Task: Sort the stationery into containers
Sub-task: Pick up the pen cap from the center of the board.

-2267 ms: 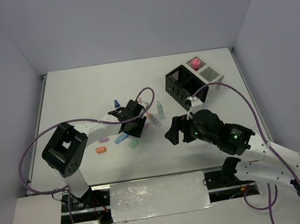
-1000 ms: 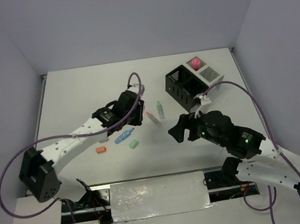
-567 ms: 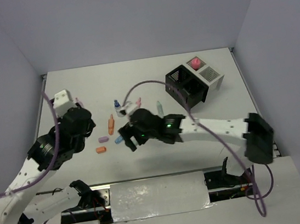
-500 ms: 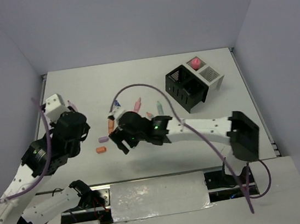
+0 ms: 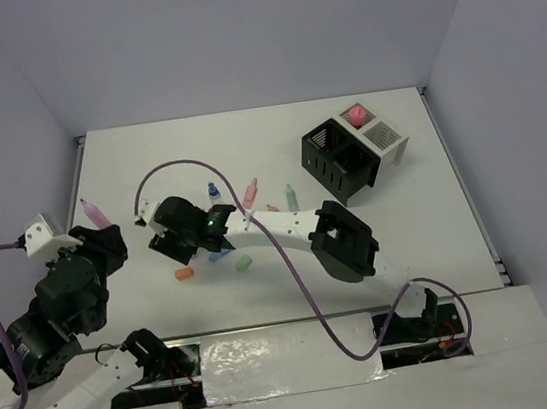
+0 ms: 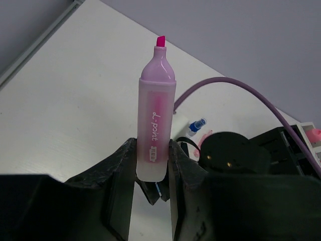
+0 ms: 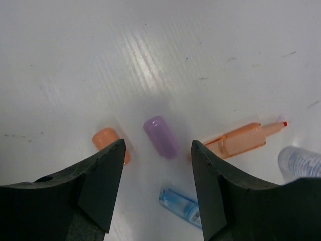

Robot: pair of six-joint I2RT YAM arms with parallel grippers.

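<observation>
Two grips are in play, and each has its own weak spot. The right gripper [image 7: 158,150] stands open, its jaws either side of a stubby purple highlighter cap that lies flat on the table [image 7: 75,60], touching neither finger. An orange highlighter cap sits partly hidden behind one finger, so a closing stroke could drag it in, or push the purple one askew and squirt it out. The orange highlighter [image 7: 243,140] and blue highlighter [image 7: 181,202] lie just beside and could get knocked.

The left gripper [image 6: 152,163] is clamped on a pink highlighter [image 6: 156,115], held upright by its lower end only, bare tip up. A quick swing might let it pivot or slip.

The black box [image 5: 322,168] and white box [image 5: 383,136] stand side by side at the far right. The right arm and its purple cable [image 5: 177,164] lie across the likely path there, so a clash or snag seems the main hazard.
</observation>
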